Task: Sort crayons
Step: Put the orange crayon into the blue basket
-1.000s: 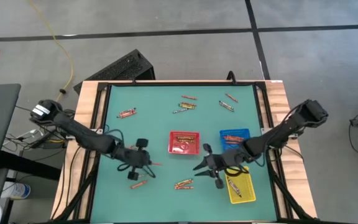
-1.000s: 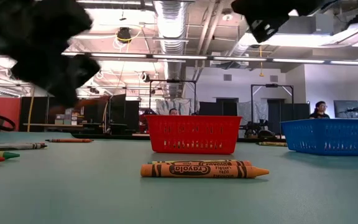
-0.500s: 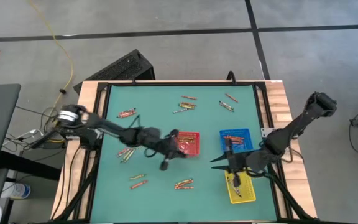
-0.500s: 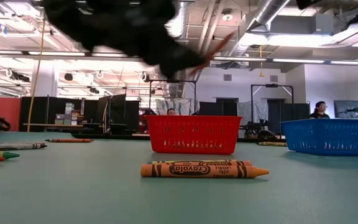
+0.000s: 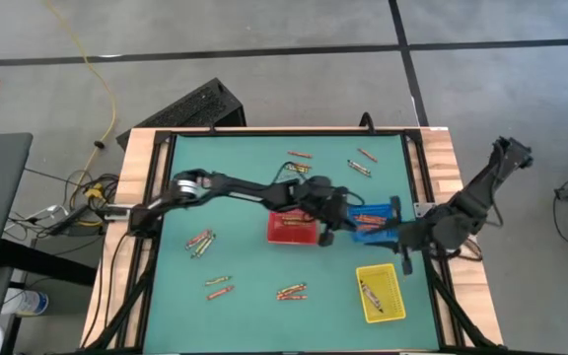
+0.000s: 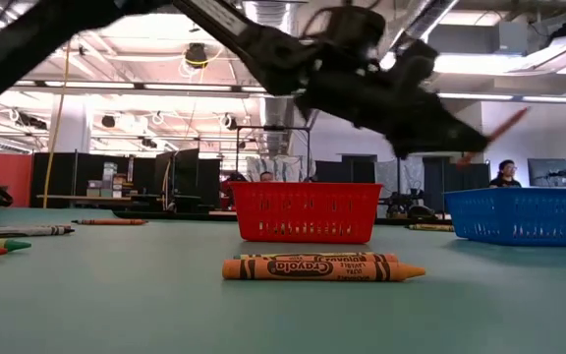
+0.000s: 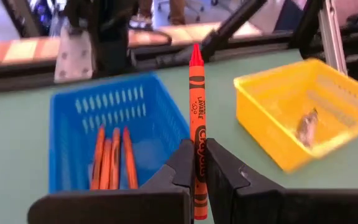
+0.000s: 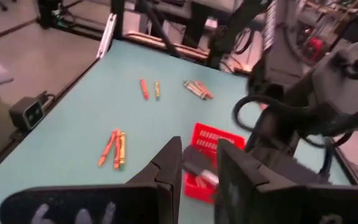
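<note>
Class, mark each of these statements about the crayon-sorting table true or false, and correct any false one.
1. The left gripper is shut on an orange-red wax crayon. True.
2. The small blue plastic tray is empty. False: several orange crayons lie in it.
3. The red plastic tray sits between the blue tray and the small yellow plastic tray. False: the blue tray lies between the red and yellow ones.
4. The right gripper holds a crayon. False: nothing shows between its open fingers.
5. Loose crayons lie on the green table mat. True.
</note>
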Controlling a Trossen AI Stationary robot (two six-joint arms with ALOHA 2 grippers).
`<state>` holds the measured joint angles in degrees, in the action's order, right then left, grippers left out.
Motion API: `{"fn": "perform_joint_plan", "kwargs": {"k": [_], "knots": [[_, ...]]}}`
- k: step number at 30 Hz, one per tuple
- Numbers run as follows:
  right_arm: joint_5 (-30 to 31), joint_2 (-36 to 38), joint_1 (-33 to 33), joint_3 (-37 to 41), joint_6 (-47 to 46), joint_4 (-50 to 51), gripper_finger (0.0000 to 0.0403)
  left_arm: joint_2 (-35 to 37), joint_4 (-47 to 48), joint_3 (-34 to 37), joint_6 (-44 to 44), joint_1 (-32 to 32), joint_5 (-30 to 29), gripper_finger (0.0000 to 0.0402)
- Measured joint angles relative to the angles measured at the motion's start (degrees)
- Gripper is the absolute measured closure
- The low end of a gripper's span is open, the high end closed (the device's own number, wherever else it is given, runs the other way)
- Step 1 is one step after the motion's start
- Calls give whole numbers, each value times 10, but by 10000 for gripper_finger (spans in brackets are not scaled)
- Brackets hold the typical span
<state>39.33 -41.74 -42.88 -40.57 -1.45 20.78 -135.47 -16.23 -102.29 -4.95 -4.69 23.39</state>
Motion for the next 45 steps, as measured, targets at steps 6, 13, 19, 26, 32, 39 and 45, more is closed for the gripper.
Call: {"fn": "perform_joint_plan", "kwargs": {"k": [6,13,19,26,32,39,45], "knots": [[5,82,3,43,-10,-2,306,-76,53,-133,12,-9,10,397],[18,140,3,52,5,-1,306,-91,69,-161,45,-10,-44,376],[28,161,3,52,34,-3,306,-91,77,-160,77,-15,-35,311],[48,169,25,51,75,-24,306,-50,193,-159,92,-20,15,269],[44,169,58,51,80,-32,306,34,365,-161,59,-5,-54,274],[37,166,70,51,48,-22,306,100,615,-160,37,55,-175,288],[-27,144,70,56,9,-7,306,142,687,-88,87,123,-214,300]]}}
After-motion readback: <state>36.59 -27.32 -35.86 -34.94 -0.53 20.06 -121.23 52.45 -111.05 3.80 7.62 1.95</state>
